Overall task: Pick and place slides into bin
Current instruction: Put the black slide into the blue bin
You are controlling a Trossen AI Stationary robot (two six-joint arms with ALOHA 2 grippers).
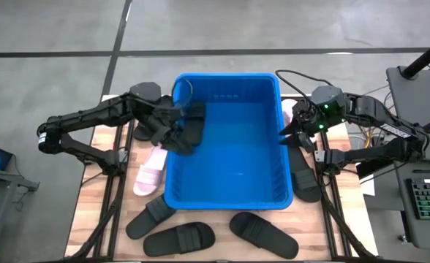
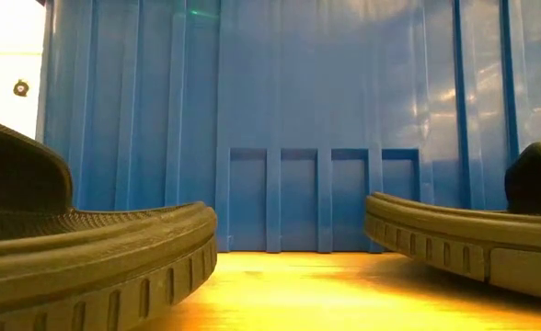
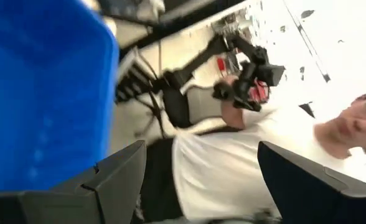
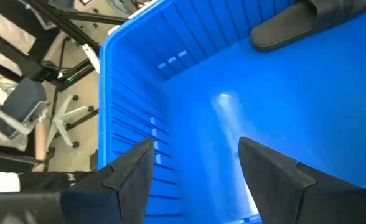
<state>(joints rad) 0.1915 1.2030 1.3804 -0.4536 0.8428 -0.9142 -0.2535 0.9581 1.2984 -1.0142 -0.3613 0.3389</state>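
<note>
The blue bin (image 1: 226, 193) stands mid-table. One black slide (image 1: 194, 131) lies inside it against the left wall and also shows in the right wrist view (image 4: 307, 18). My left gripper (image 1: 172, 124) is at the bin's left rim beside that slide, open, with nothing between its fingers (image 3: 201, 155). My right gripper (image 1: 287, 135) hovers over the bin's right rim, open and empty (image 4: 195, 155). A pink slide (image 1: 148, 172) lies on the table left of the bin. Black slides (image 1: 180, 237) lie on the table in front of the bin.
More black slides lie right of the bin (image 1: 306, 183) and at the front right (image 1: 262, 234). A second pink slide (image 1: 287, 109) lies by the bin's far right corner. Two black slide soles (image 2: 86, 267) (image 2: 464, 244) lie before the bin wall. A person (image 3: 245, 168) is beyond the table.
</note>
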